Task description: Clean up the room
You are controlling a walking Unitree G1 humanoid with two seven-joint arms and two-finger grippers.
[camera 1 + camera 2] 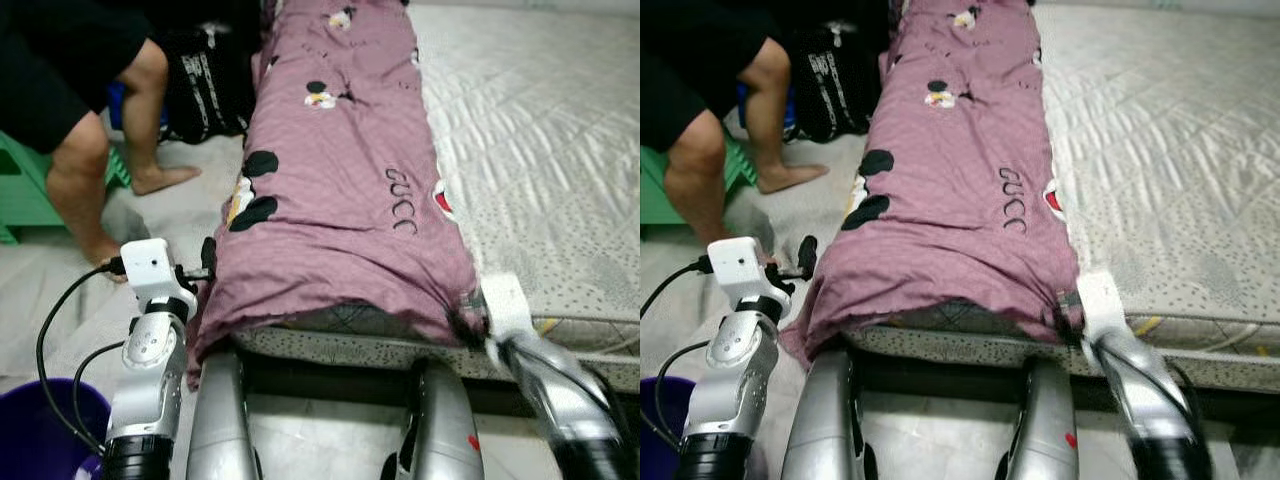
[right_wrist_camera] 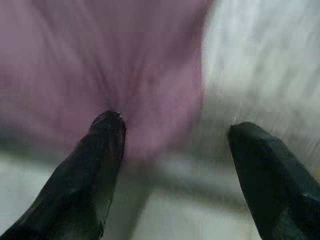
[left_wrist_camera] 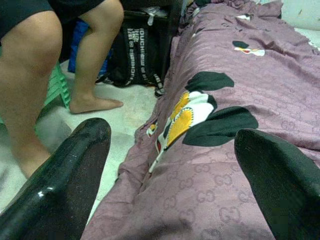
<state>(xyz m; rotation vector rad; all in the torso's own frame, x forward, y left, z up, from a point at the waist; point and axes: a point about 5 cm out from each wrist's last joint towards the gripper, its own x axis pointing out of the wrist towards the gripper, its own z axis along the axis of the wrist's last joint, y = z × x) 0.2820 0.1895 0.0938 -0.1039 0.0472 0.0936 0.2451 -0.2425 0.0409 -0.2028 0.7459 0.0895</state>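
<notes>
A mauve quilt (image 1: 335,170) with black-and-yellow cartoon prints lies folded in a long strip along the left edge of a bare grey mattress (image 1: 540,130). My left gripper (image 1: 207,258) stands open at the quilt's near left corner, where the cloth hangs over the bed's side. In the left wrist view its fingers (image 3: 75,170) are wide apart with the quilt (image 3: 225,165) ahead of them and nothing between them. My right gripper (image 1: 466,320) is open at the quilt's near right corner. In the blurred right wrist view one finger (image 2: 100,150) touches the mauve cloth.
A person's bare legs (image 1: 80,170) stand on the floor to the left, close to my left arm, by a green stool (image 1: 25,185). A black bag (image 1: 205,85) leans by the bed. A purple bucket (image 1: 40,430) sits at the lower left.
</notes>
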